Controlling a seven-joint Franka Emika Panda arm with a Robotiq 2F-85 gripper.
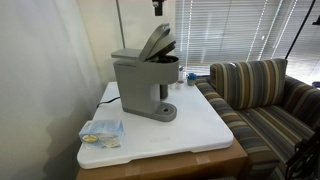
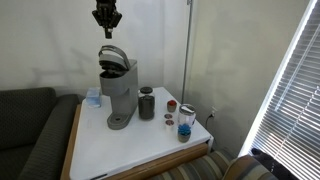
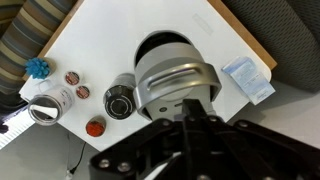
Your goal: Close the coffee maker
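The grey coffee maker (image 1: 140, 82) stands on the white table, and its hinged top lid (image 1: 155, 42) is tilted up and open. It shows in both exterior views (image 2: 118, 92). In the wrist view I look straight down on its silver lid (image 3: 175, 82). My gripper (image 2: 106, 18) hangs in the air well above the machine and touches nothing. Only its tip shows at the top edge of an exterior view (image 1: 158, 5). In the wrist view the fingers (image 3: 193, 108) are pressed together and empty.
On the white table (image 1: 200, 125) a white cup (image 2: 147, 103), a jar (image 2: 186, 118) and small round lids (image 3: 73, 78) stand beside the machine. A plastic packet (image 1: 102, 132) lies on its other side. A striped sofa (image 1: 260, 90) adjoins the table.
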